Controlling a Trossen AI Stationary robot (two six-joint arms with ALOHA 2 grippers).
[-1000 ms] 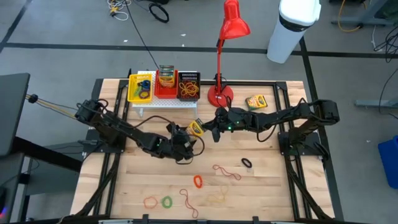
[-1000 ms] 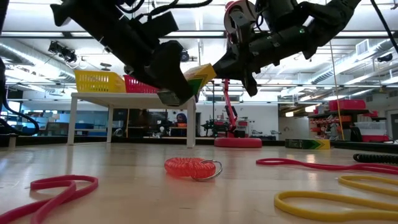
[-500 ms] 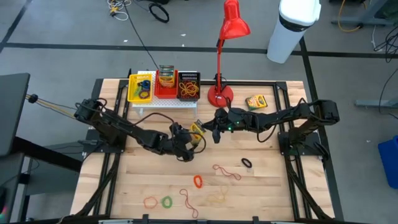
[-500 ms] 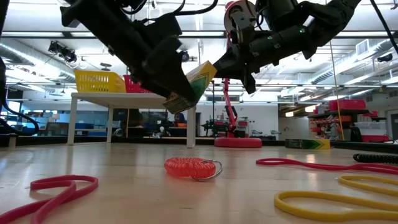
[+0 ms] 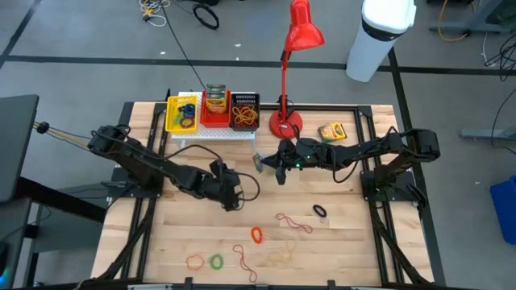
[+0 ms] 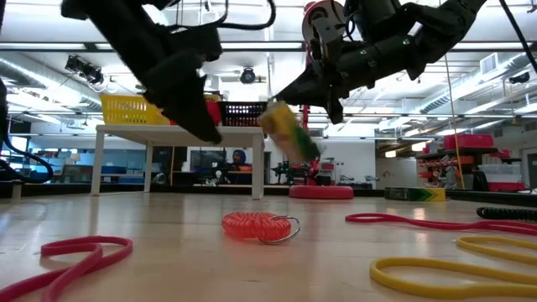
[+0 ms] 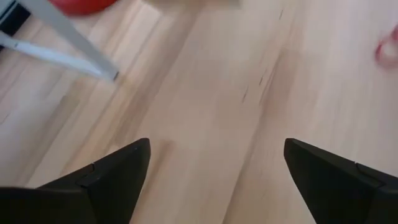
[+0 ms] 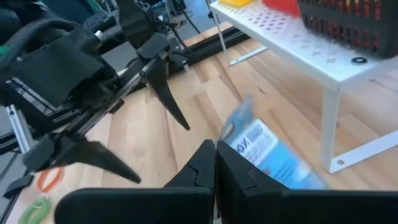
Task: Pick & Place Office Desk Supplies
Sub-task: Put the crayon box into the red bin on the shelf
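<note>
Mid-table: crayon box tilted in the air, blurred, just off the right gripper, fingers pressed together on nothing. Left gripper nearby, fingers spread wide and empty (bare wood between them). Second box beside the lamp; rubber bands scattered nearer the front edge.

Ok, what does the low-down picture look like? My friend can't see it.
A green-and-yellow crayon box hangs tilted and blurred in the air between two dark robot arms, just below the right gripper. The left gripper is off to one side, empty. Below, a red coiled band lies on the wooden table.
</note>
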